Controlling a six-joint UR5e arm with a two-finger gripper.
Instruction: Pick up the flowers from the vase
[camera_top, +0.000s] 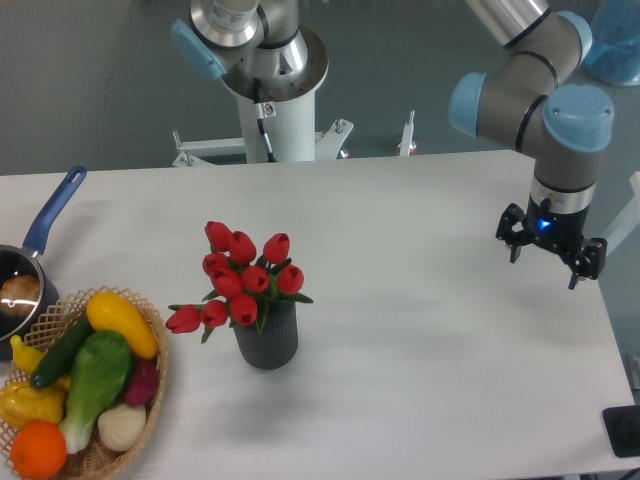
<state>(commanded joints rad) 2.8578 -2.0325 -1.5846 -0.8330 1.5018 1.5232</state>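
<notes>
1. In the fixed camera view you'll find the bunch of red closed-bud tulips (243, 280) standing in the short, dark grey ribbed cylindrical vase (267, 338), lower centre, buds up for grasping.
2. Your black two-finger gripper (550, 262) hangs at right, well apart, jaws spread and empty.

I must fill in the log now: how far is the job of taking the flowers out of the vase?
Nothing is done: the red tulip bunch stands in the ribbed dark grey vase. The black two-finger end effector hangs open and empty far to the side. Approach, grasp and lift remain.
</notes>
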